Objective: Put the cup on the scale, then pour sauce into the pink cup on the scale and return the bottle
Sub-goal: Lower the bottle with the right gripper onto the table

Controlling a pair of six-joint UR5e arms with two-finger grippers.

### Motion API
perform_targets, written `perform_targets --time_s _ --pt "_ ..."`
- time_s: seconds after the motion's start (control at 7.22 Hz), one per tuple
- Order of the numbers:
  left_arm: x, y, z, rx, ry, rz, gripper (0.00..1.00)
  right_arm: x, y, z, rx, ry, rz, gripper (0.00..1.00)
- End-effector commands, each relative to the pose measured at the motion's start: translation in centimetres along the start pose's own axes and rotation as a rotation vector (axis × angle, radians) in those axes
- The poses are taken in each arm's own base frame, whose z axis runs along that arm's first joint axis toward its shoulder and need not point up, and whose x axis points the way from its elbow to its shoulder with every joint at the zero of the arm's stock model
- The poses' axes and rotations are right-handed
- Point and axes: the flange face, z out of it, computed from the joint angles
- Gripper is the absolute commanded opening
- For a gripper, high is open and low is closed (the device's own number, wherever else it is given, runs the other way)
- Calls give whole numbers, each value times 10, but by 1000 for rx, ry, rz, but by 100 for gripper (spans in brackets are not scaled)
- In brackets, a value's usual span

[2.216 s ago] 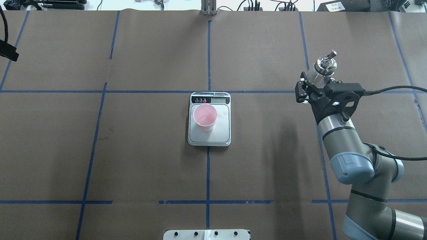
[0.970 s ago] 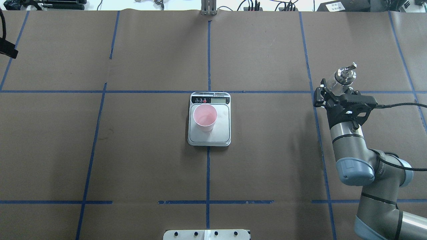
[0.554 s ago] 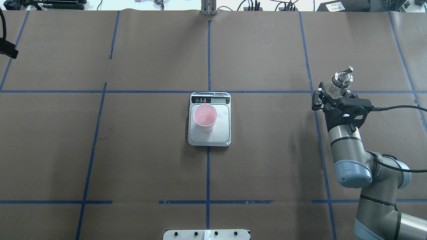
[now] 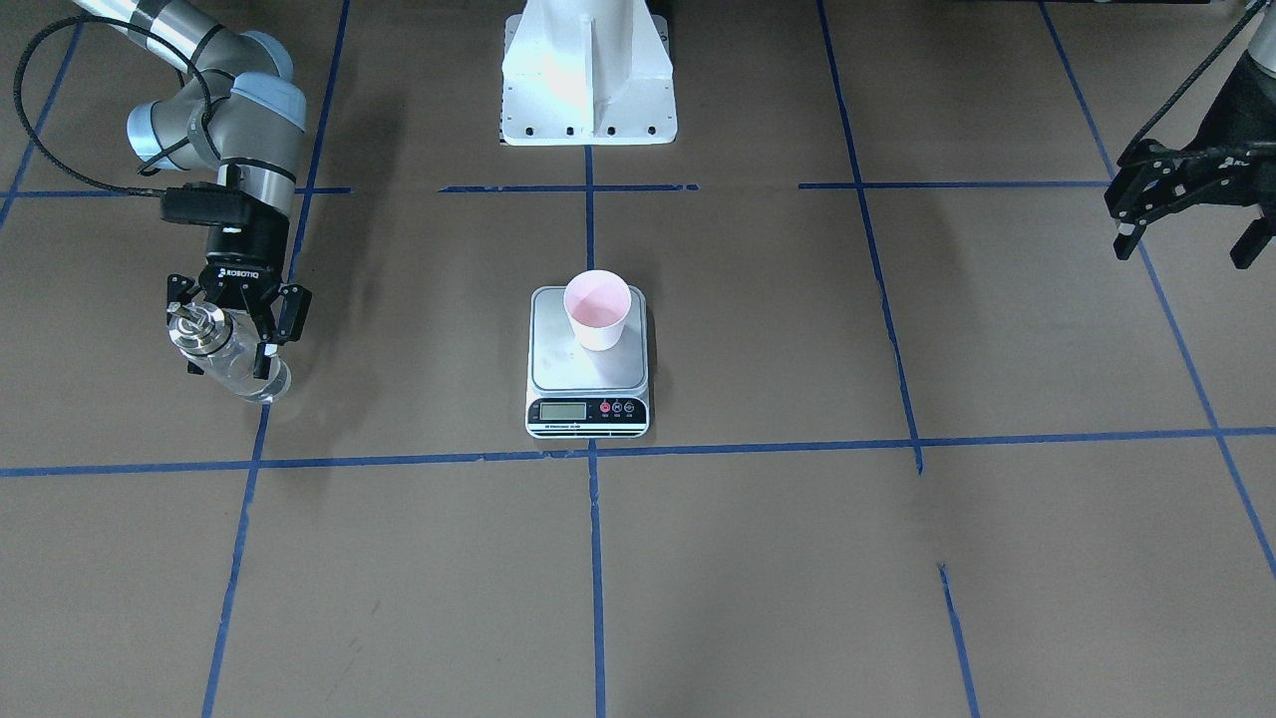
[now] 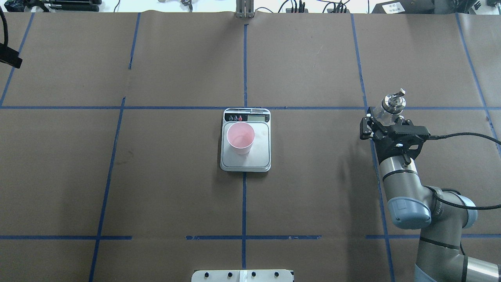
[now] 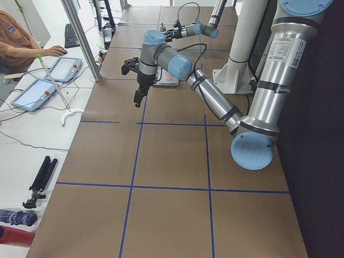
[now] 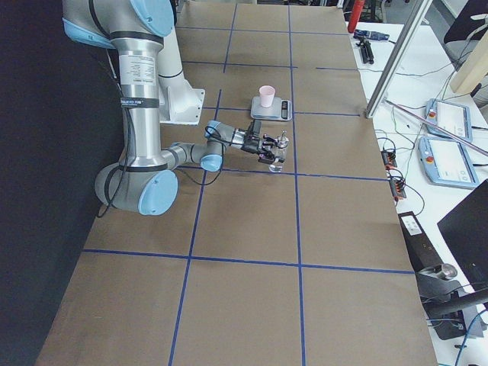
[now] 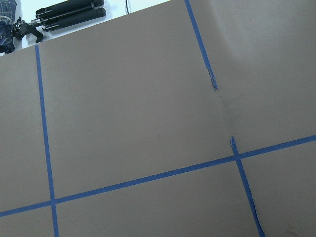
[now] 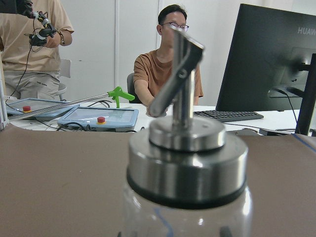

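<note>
Gripping the bottle [image 5: 388,108] by its glass body, your right claw [image 5: 384,123] has dropped lower and drawn back toward the robot since a second ago. The cup [image 5: 240,138] stays on the scale [image 5: 259,157], well off to that claw's left. Your left claw [image 4: 1186,237] hangs spread open. The sauce level is unreadable, and you can't tell if the bottle's base touches the table [image 5: 313,196].

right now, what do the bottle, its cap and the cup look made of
Bottle: clear glass, apparently; see-through with sharp highlights.
Cap: polished metal, likely steel; mirror-bright reflections.
Cup: probably paper, possibly plastic; matte pale pink, thin rim.
</note>
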Motion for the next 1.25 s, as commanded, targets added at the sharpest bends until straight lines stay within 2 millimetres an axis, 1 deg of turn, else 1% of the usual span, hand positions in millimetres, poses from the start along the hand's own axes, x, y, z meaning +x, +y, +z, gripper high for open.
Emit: perform_targets --time_s 0.0,0.28,0.55,0.69,0.83,0.97,1.11 --pt "1 -1 0 1 1 2 100 1 10 -1 -9 0 2 0" --pt "2 -1 -1 2 2 3 100 1 11 -1 -10 0 0 0" --pt "1 -1 0 1 1 2 100 11 13 0 -5 8 -5 0" --pt "2 -2 0 1 1 2 100 13 13 0 -4 10 -7 0" --pt "2 -2 0 1 1 2 100 13 12 -1 -4 9 -5 0" --pt "2 -2 0 1 1 2 100 10 6 -4 -2 1 8 0" --pt "1 -2 -1 3 1 2 100 5 2 -7 -1 -6 19 11"
